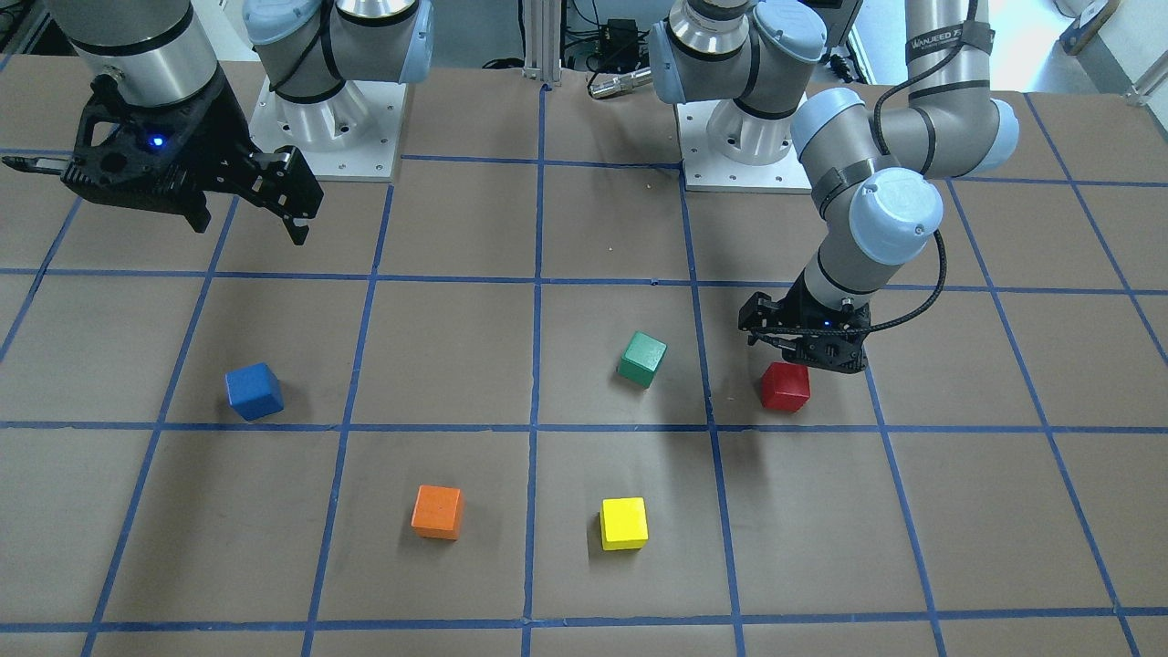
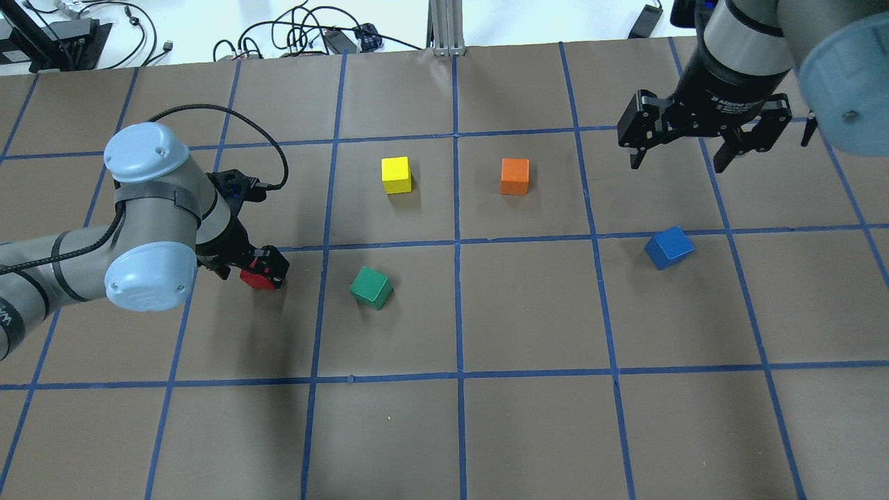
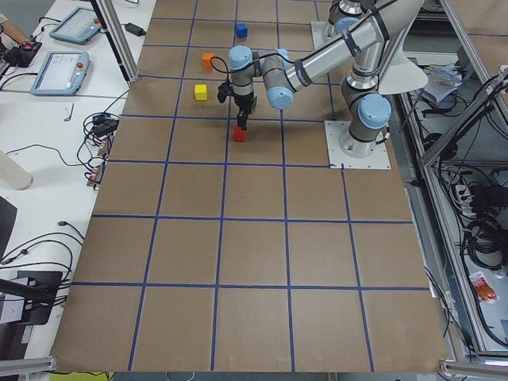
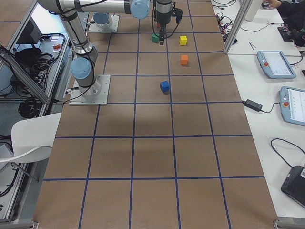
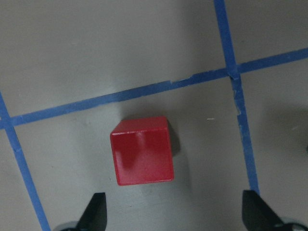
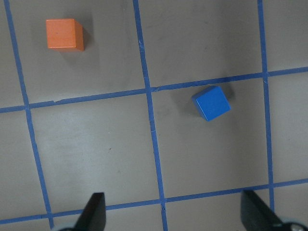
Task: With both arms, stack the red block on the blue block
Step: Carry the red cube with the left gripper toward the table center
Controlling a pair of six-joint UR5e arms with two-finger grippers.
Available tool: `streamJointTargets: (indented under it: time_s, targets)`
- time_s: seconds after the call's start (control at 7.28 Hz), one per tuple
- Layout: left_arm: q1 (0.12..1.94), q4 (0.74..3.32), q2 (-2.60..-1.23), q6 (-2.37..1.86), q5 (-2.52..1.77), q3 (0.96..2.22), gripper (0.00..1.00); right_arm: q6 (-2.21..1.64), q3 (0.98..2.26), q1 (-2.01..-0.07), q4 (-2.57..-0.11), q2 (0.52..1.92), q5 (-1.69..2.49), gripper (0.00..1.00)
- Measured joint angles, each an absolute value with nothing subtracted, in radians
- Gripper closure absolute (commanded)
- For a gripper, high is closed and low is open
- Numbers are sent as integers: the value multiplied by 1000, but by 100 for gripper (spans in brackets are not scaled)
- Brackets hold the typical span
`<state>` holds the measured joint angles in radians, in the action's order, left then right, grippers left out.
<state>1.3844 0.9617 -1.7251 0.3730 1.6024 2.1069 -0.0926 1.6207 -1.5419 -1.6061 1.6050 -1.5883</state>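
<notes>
Robotics lab, test cell. Table (image 3: 254,254) papered brown and gridded in blue tape (image 2: 457,312), lines crossing below the right gripper (image 2: 677,163) fingers (image 2: 635,156). Jointed arms (image 1: 940,82) bolted to metal base plates (image 1: 370,151). Beyond the fingers, off the table edge: loose cables (image 2: 278,31), aluminium profile post (image 2: 442,28). White side bench (image 4: 267,119) carries teach pendants (image 4: 272,64).

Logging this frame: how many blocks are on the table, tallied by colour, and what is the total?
red block: 1
blue block: 1
green block: 1
orange block: 1
yellow block: 1
Total: 5 blocks
</notes>
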Motion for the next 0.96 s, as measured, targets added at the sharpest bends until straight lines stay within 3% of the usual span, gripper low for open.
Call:
streamJointTargets:
  time_s: [0.55,0.82,0.96]
  targets:
    - [1369,867,-1782,398,1600,2106,4,-92,1626,-1543,-1605,1606,-1593,0]
    - [1369,835,-1821,395,1599,2101,75,-92,1630,-1545,-1604,1608,-1593,0]
    - [1370,830,-1832,394,1602,2099,100,-92,1630,-1546,-1604,1609,-1591,0]
